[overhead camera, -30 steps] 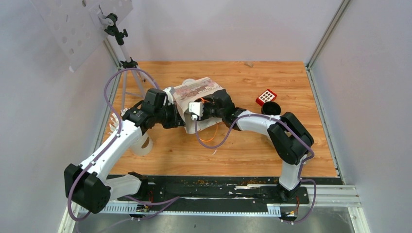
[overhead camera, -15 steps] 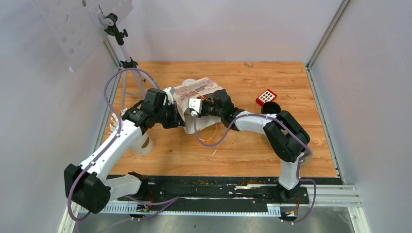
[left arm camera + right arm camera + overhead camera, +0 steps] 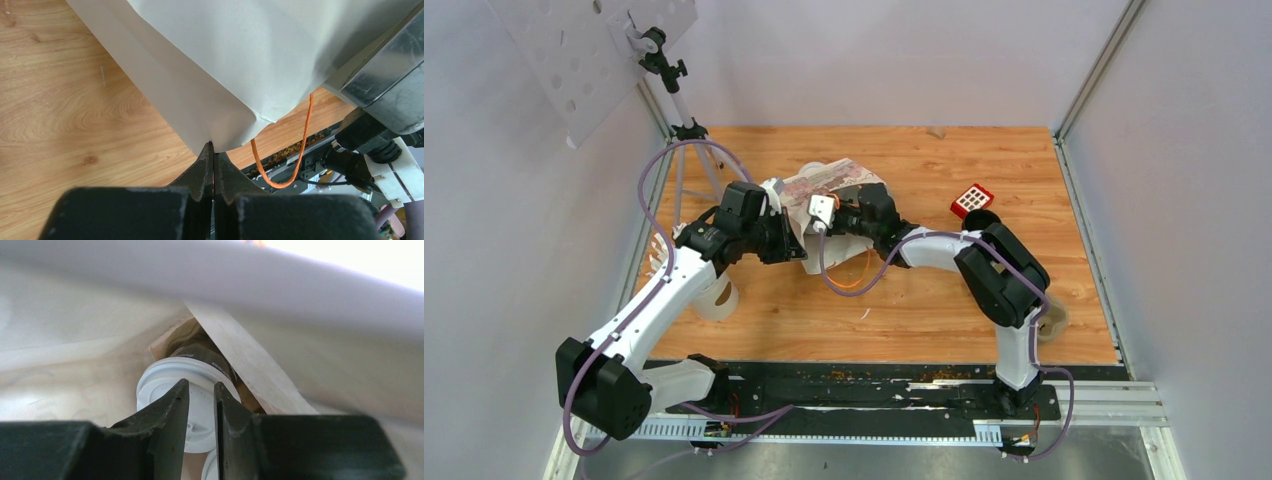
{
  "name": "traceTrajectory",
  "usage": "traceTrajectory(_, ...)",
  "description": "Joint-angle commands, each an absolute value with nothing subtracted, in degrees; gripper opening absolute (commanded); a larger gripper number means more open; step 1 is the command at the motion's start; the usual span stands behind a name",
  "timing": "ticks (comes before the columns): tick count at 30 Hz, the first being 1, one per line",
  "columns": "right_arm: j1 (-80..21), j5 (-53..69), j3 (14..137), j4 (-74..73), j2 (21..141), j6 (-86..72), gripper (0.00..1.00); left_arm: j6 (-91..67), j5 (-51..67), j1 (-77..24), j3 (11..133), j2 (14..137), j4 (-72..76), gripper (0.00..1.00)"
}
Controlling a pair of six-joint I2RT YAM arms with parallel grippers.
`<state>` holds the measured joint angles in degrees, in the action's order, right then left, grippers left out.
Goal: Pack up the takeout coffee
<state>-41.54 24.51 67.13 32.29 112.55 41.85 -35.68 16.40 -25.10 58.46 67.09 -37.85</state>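
Step in hand, as I read it: seating a coffee in the paper bag [image 3: 829,185], which lies on its side on the table [image 3: 924,300].

Left gripper [image 3: 213,150] is closed tight on the bag's lower corner fold. Right gripper [image 3: 201,385] is inside the bag mouth, fingers apart by a slim gap with nothing between them. The cup [image 3: 200,357] lies on its side deep in the bag, white lid [image 3: 160,380] facing the fingertips. I can't tell whether the tips touch the lid or sit just short of it.

To do it well:
- Hold the left pinch as is. It anchors the bag, and if it lets go the bag slides with the right arm.
- Move the right gripper straight along the bag's axis. The paper crease beside the cup looks easy to snag.
- Don't squeeze the lid. It would likely pop off or dent.
- Mind the orange handle cord [image 3: 300,150] hanging loose below the mouth.

Views:
- Right wrist is the only one that sees inside the bag. It shows the cup, its lid, and a sliver of white low in frame, possibly a second lid [image 3: 212,470] – too little shows to be sure.
- Left wrist alone shows the pinch point on the bag.
- Top view shows neither, only both arms meeting at the bag, plus a pale cup [image 3: 719,295] by the left arm, outside the bag.
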Motion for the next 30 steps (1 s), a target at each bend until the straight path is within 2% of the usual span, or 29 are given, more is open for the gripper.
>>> traceTrajectory(1,-42.0,22.8,70.2,35.8,114.3,38.8,0.25,-35.5,18.1,-25.3,59.3,66.1,-38.5,0.00)
traceTrajectory(30,-45.5,10.6,75.0,37.6,119.0,35.7,0.18,-36.0,18.8,-25.3,58.0,65.2,-38.3,0.00)
